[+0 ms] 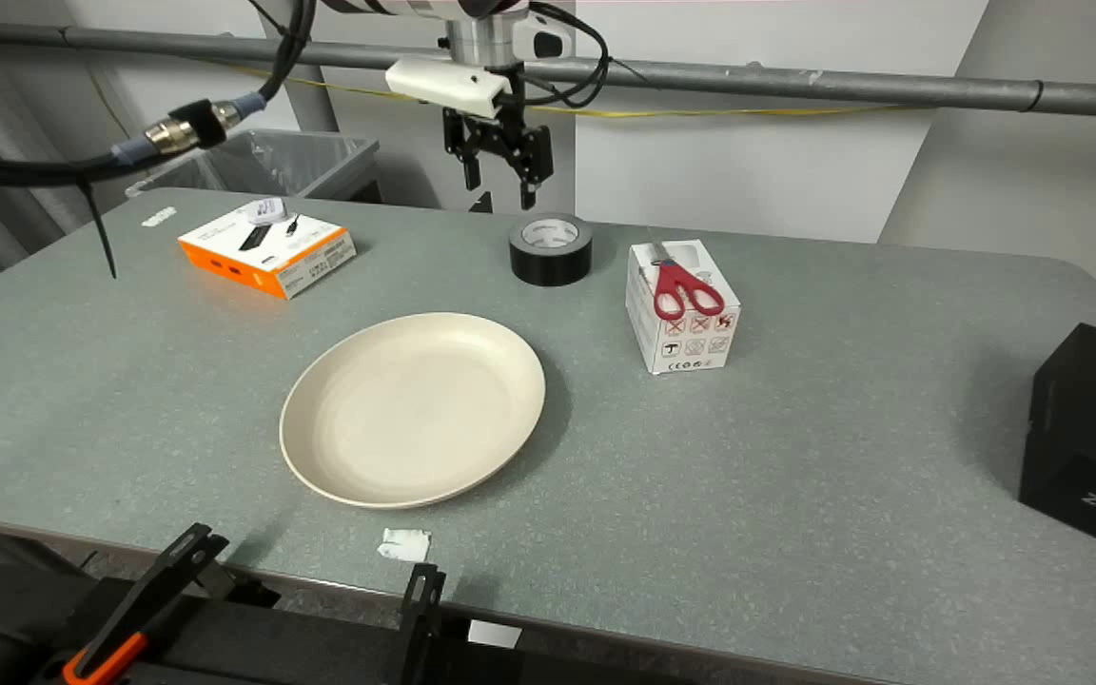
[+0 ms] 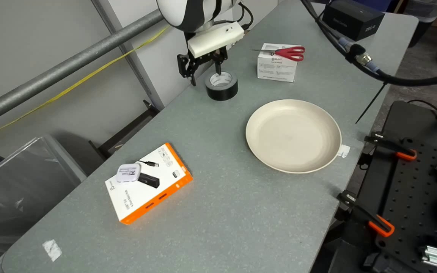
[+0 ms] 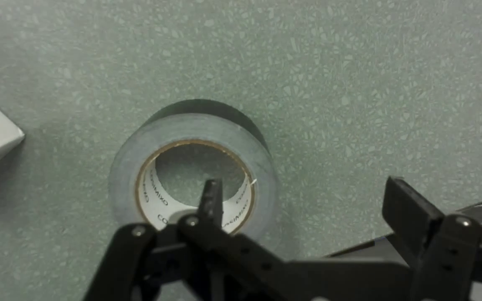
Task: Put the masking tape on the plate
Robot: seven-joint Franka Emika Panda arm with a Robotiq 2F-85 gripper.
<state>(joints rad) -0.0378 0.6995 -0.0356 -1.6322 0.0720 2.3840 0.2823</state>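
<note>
The tape (image 1: pixel 551 268) sat on the worktop (image 1: pixel 843 428), apart from the plate (image 1: pixel 412 409), and the tool (image 1: pixel 500 197) hung above it with its jaws spread, holding nothing. In the wrist view one of the fingers (image 3: pixel 211 200) showed over the tape's hollow and its mate beyond the outer wall, across the line of the worktop's edge. A straight descent, if slightly off, risked setting a fingertip on the tape's rim, tipping or sliding it. The outer finger might have met that edge. A skid toward the box (image 1: pixel 691 350) beside it could have jolted the scissors (image 1: pixel 676 281) lying on top. A one-sided pinch would likely have let the tape swing and catch the plate's rim
</note>
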